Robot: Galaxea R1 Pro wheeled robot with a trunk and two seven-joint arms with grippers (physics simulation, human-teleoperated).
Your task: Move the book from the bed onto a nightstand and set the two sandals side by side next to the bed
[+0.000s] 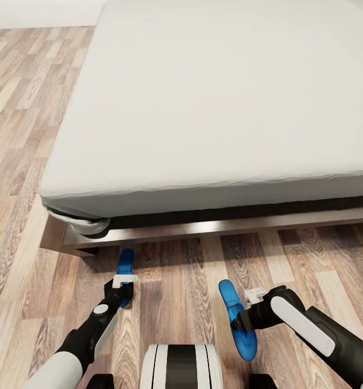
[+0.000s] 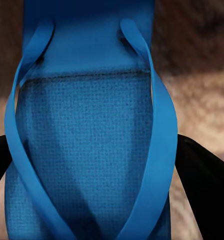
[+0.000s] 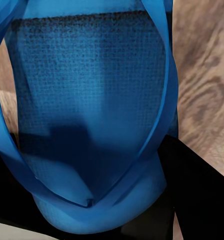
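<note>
Two bright blue sandals are near the floor in front of the bed [image 1: 203, 108], whose grey mattress rests on a dark wooden frame [image 1: 214, 229]. My left gripper [image 1: 124, 293] is shut on the left sandal [image 1: 126, 265], just short of the frame's corner. In the left wrist view that sandal [image 2: 87, 150] and its straps sit between black fingers [image 2: 204, 192]. My right gripper [image 1: 240, 320] is shut on the right sandal [image 1: 233, 302], which is tilted on edge further from the bed. It appears close-up [image 3: 87, 115] beside a black finger [image 3: 197, 195]. The book and nightstands are out of view.
Wood-plank floor [image 1: 19, 162] runs along the bed's left side and in front of it. The bed frame's low corner [image 1: 68, 243] juts out at the left. My white base [image 1: 181, 367] is at the lower middle of the head view.
</note>
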